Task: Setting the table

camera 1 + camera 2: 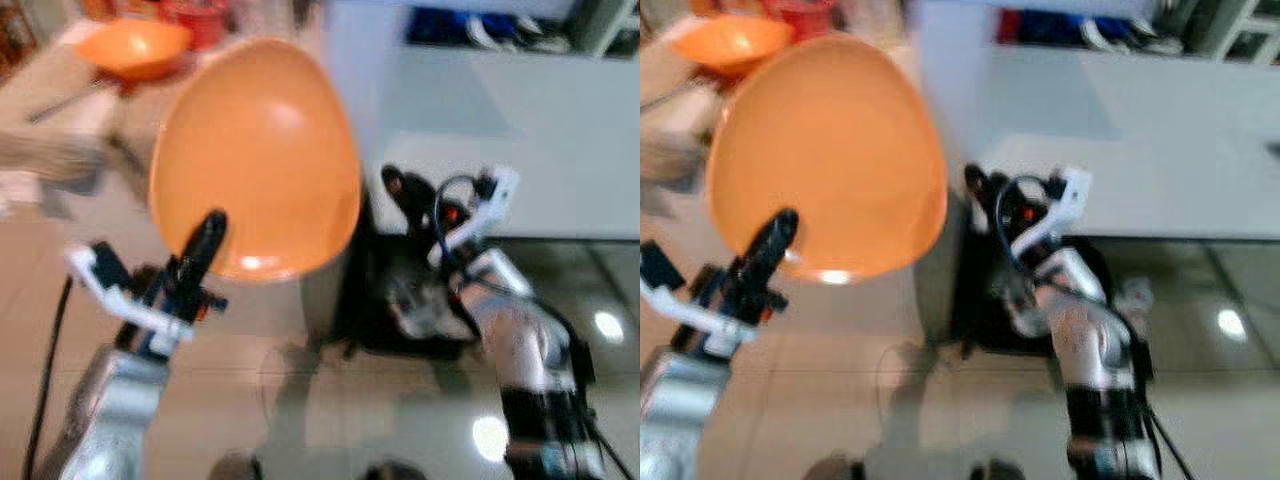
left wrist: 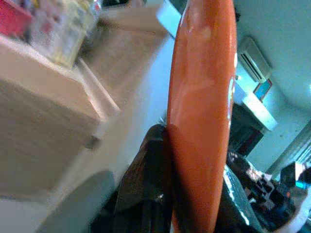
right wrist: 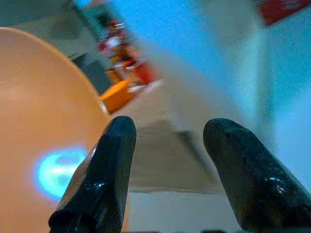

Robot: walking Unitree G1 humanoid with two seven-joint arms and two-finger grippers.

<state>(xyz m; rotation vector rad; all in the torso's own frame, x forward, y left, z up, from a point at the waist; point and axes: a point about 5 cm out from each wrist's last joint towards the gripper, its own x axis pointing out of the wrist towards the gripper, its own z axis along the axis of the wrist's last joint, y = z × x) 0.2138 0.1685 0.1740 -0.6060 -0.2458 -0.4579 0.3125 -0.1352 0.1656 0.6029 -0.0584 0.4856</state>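
Left gripper: clamped on orange plate rim, frame centre-left.
Right gripper: fingers apart, holding nothing.
Orange bowl: upper left; contents unclear.

Our head cameras look down at the floor; our wrist cameras sit close, both sharing the orange plate.

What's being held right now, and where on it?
Left end effector pinches the orange plate at its lower rim. Right end effector is open, holding nothing.
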